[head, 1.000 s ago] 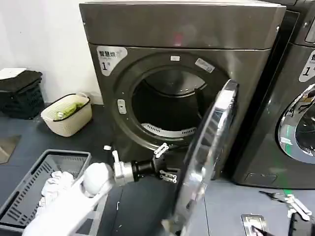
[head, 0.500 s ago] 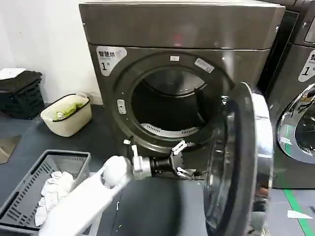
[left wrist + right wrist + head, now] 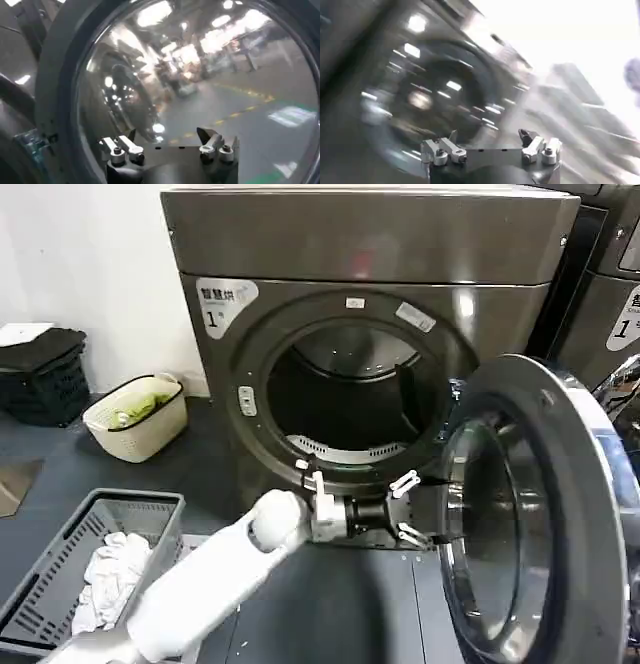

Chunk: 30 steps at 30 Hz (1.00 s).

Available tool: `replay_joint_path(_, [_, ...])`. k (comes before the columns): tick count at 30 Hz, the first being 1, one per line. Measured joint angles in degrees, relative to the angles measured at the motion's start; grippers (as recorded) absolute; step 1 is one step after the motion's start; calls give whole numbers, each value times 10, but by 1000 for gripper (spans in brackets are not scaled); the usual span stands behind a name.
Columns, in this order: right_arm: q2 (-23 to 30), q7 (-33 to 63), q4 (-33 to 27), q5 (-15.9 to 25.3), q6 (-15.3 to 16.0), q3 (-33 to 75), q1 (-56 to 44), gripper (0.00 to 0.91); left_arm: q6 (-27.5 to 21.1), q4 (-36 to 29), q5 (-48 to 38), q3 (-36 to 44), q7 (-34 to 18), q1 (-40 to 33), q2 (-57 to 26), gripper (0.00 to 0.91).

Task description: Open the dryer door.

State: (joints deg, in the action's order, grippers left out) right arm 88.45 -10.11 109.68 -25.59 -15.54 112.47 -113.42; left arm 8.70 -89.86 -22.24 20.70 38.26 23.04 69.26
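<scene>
The dryer (image 3: 360, 244), bronze-grey with a white "1" sticker, stands with its round opening (image 3: 345, 399) uncovered. The dryer door (image 3: 530, 514) hangs swung out on the right, its grey inner side and dark glass facing the opening. My left gripper (image 3: 415, 508) is open at the door's inner lower edge, its white arm reaching in from the lower left. In the left wrist view the left gripper (image 3: 167, 134) is open with nothing between the fingers, right in front of the door glass (image 3: 200, 75). My right gripper (image 3: 488, 135) is open and empty before a blurred grey round shape.
A cream basket (image 3: 135, 416) with green items and a black crate (image 3: 40, 374) sit on the floor at the left. A grey laundry basket (image 3: 60, 574) with white cloth is at the lower left. A neighbouring machine (image 3: 610, 294) stands right behind the open door.
The dryer door has swung further open to the right, from edge-on to showing its inner side. My left gripper has moved right with it, staying open.
</scene>
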Motion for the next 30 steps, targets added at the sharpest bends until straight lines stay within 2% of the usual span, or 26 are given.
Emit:
replay_joint_path(4, [12,98,-2,17,63,38,22,907,0,24,1,17,-2,-17,24,907])
replay_joint_path(6, [19,137,-7,35,81,55,33,907,1,34,3,23,-3,-25,34,907])
replay_joint_path(10, [33,185,-7,42,117,85,48,907,4,54,6,35,-5,-33,52,907])
replay_joint_path(20, [38,217,-2,74,106,116,57,907,3,99,19,55,-15,-51,98,907])
replay_joint_path(30, [38,248,26,102,135,116,61,907,-27,140,15,67,-36,-87,147,907])
